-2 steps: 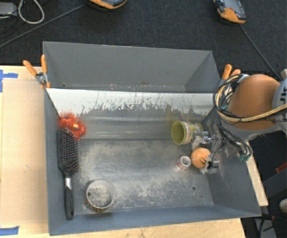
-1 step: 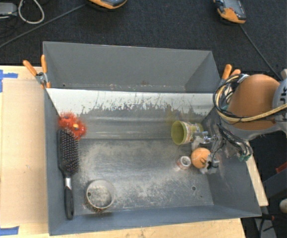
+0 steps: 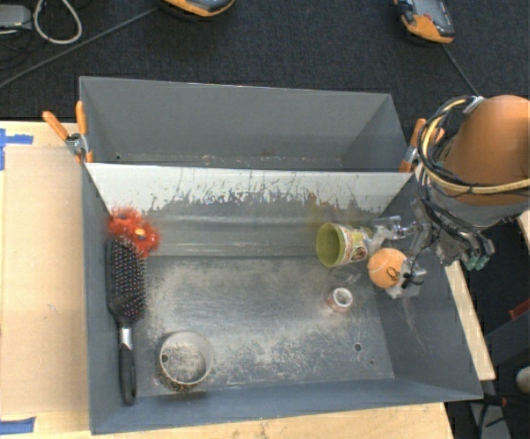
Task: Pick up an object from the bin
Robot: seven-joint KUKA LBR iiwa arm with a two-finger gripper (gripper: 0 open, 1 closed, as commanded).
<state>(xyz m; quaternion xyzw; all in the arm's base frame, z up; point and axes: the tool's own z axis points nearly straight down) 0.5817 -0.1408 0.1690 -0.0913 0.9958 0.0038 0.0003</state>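
Gripper (image 3: 405,262): just right of the green cup (image 3: 340,244), low by the bin's (image 3: 246,135) right wall; whether open or closed, cannot tell.
Orange ball (image 3: 385,268): right-below the cup, close against the gripper.
Green cup: on its side, mouth facing left.
Small ring (image 3: 341,298): just below the cup.
Black hairbrush (image 3: 125,291): well left of the cup.
Red tuft (image 3: 135,230): well left of the cup, at the brush's head.
Round tin (image 3: 184,357): well apart, lower left of the cup.

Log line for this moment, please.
gripper at right wall of bin | beside orange ball | green cup tipped nearby | grasp unconfirmed
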